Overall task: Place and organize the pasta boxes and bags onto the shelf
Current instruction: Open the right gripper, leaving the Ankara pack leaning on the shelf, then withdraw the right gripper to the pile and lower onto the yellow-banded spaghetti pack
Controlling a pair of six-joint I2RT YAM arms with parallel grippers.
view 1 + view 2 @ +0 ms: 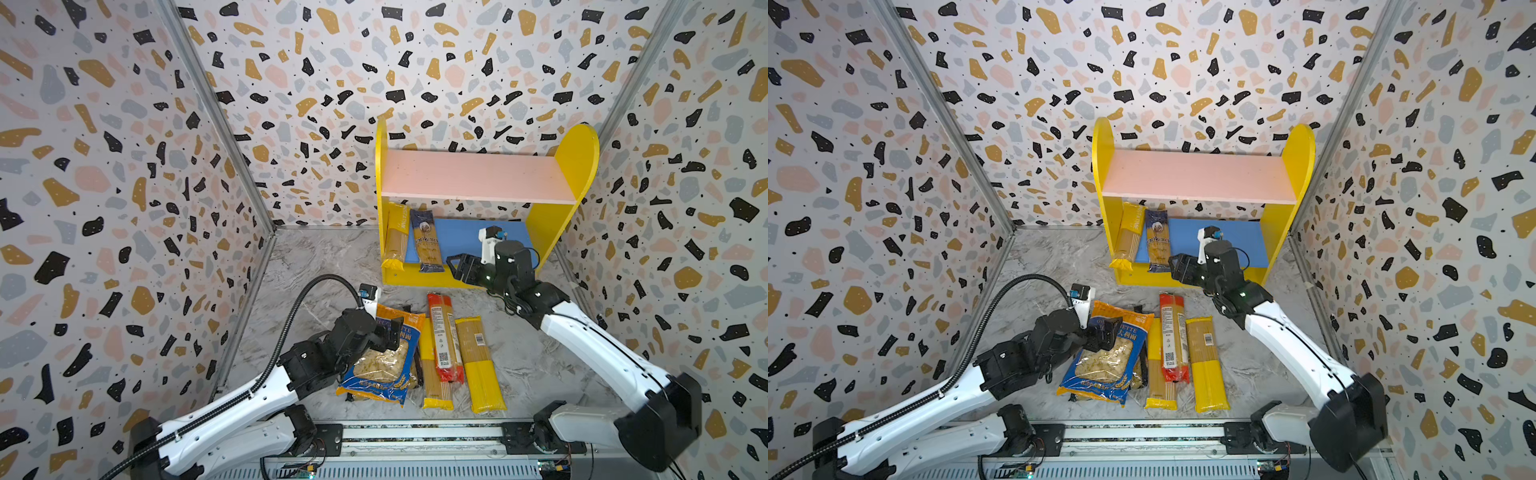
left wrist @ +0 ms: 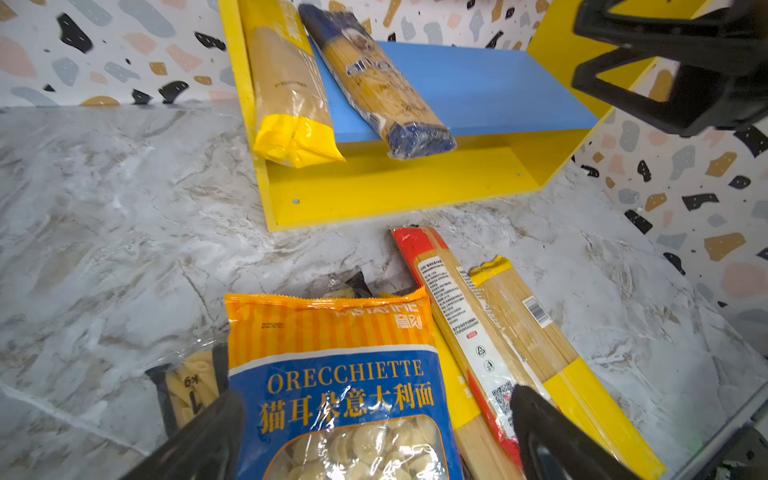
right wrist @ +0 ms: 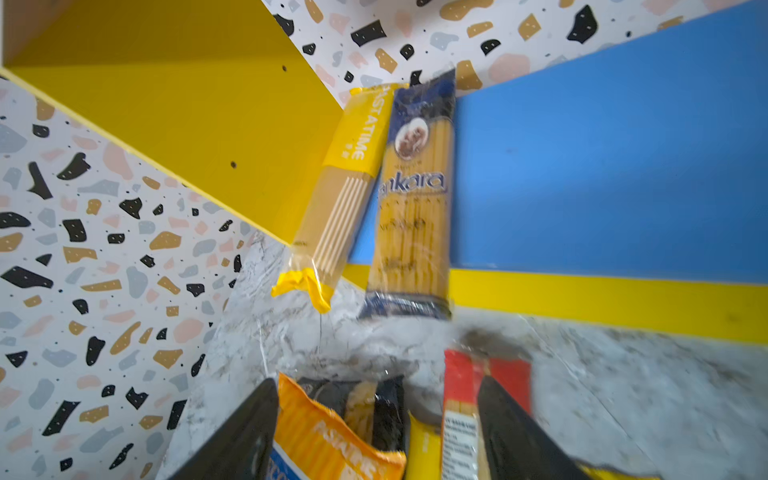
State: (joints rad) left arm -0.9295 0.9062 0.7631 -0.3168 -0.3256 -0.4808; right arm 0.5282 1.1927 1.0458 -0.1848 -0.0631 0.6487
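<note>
Top views both give you the whole booth: a grey-white marbled surface [image 1: 316,266] boxed in on three sides by terrazzo-print walls [image 1: 124,166] (black, mustard, pink and grey blobs). There are metal strips [image 1: 221,120] in the corners and a rail [image 1: 415,434] along the front edge.

The shelf [image 1: 579,162] sits at the back, right of middle, up against the back wall. It's got yellow round-topped sides, a pink upper board [image 1: 469,174], a blue lower board [image 1: 461,239] and a yellow base [image 1: 415,279].

Two long packs are already on the blue board at its left end. A yellow spaghetti pack [image 1: 395,239] is tight against the shelf's side, with a dark blue Ankara pack [image 1: 427,243] just beside it. Both slope, near ends poking past the board's front edge over the base.

The rest lie bunched on the surface in front of the shelf:
- The orecchiette bag [image 1: 386,357] is blue with an orange top and a clear window.
- A dark bag [image 2: 189,386] of tube pasta is mostly buried under it.
- A pale pack with yellow ends [image 1: 432,386] comes next.
- A red-orange pack [image 1: 444,336] lies partly over that one.
- A half-yellow pack [image 1: 480,365] with a barcode is furthest right.

The left pincer [image 1: 392,334] hangs over the orecchiette bag's top end, jaws spread wide, gripping nothing. The right pincer [image 1: 455,268] is at the shelf's front, just right of the Ankara pack, jaws apart and holding nothing.
</note>
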